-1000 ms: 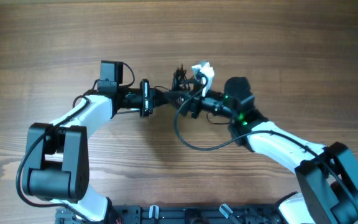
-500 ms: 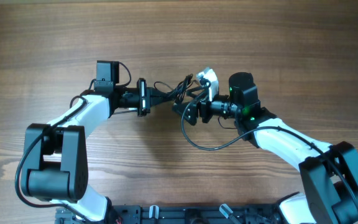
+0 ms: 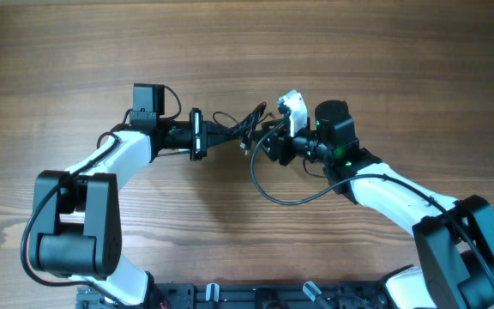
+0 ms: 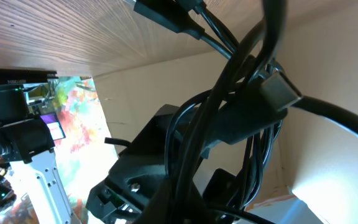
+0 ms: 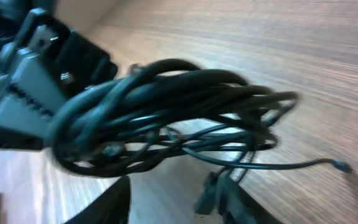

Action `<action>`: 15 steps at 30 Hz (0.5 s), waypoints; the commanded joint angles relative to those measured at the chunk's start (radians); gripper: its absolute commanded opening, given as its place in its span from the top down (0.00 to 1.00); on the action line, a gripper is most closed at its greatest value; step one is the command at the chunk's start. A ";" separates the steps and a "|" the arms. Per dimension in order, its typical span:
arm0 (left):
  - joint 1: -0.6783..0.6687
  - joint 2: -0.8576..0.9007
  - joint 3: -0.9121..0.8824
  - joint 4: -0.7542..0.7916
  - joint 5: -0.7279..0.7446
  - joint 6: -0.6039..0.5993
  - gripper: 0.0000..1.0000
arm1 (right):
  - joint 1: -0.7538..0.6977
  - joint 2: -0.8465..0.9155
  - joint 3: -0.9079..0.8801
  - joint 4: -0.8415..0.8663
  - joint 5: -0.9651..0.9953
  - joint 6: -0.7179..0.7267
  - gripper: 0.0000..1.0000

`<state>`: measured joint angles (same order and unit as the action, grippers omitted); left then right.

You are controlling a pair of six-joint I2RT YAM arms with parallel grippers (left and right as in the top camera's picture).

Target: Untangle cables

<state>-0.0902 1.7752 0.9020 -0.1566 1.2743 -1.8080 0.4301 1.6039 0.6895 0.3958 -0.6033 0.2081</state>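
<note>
The cables (image 3: pixel 238 127) are bunched above the surface (image 3: pixel 384 51), with their long axis running left to right between the arms. The left tool (image 3: pixel 214 134) clenches the bundle's left end. The right tool (image 3: pixel 267 143) sits just to its right, and its grip cannot be told.

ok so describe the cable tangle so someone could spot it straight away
On the wooden table, two white-and-black arms reach toward each other at the middle. Between the left gripper and the right gripper sit the cables: thin black cords bunched together. Unlike the arms' thicker wires, one cord trails out in a wide loop.
</note>
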 commanded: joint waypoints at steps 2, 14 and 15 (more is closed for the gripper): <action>0.005 -0.016 0.001 0.000 0.035 0.023 0.96 | -0.001 -0.016 0.009 -0.008 -0.112 -0.087 0.48; 0.005 -0.016 0.001 0.000 0.066 0.024 0.96 | 0.023 -0.006 0.009 -0.018 0.004 -0.156 0.46; 0.005 -0.016 0.001 0.000 0.080 0.024 0.96 | 0.023 -0.005 0.009 -0.020 0.004 -0.156 0.45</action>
<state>-0.0902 1.7756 0.9020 -0.1562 1.2858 -1.8076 0.4461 1.6039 0.6895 0.3775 -0.6220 0.0761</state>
